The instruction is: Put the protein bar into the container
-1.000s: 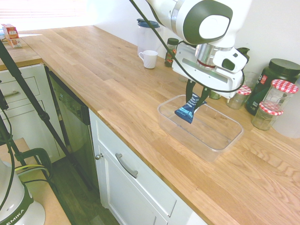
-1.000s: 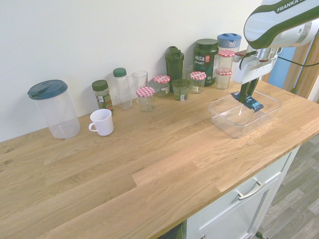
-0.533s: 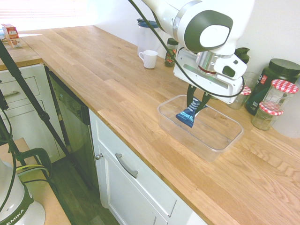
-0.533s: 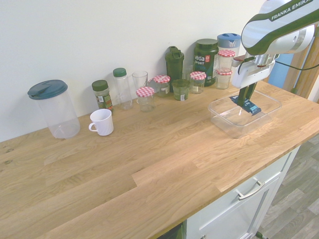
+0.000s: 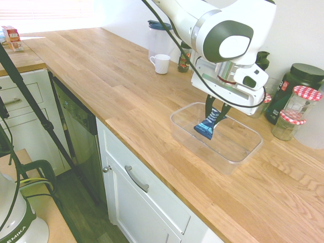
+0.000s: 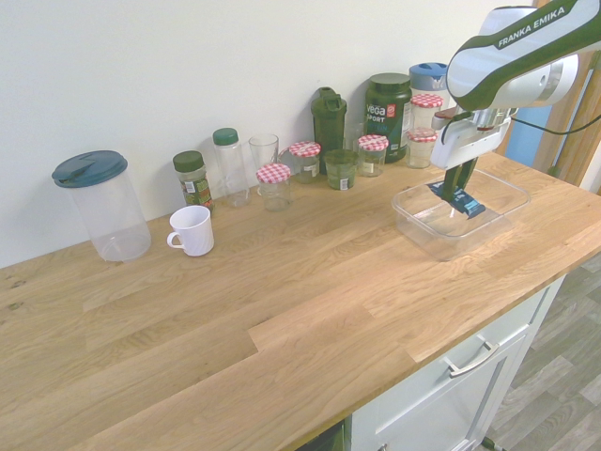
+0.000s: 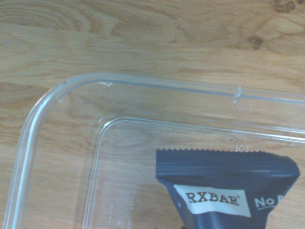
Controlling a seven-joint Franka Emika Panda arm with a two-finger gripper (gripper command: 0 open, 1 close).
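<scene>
1. First exterior view, right of centre: the gripper (image 5: 214, 112) pinches the bar (image 5: 207, 124), which hangs inside the container (image 5: 229, 161).
2. Carrying looks done.
3. Left: let go and pull away.

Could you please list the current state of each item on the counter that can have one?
protein bar: held, hanging inside the container, not released
gripper: shut on the bar
container: open, otherwise empty
white mug: upright
checkered-lid jars: lids on
clear pitcher: lidded, looks empty
</scene>
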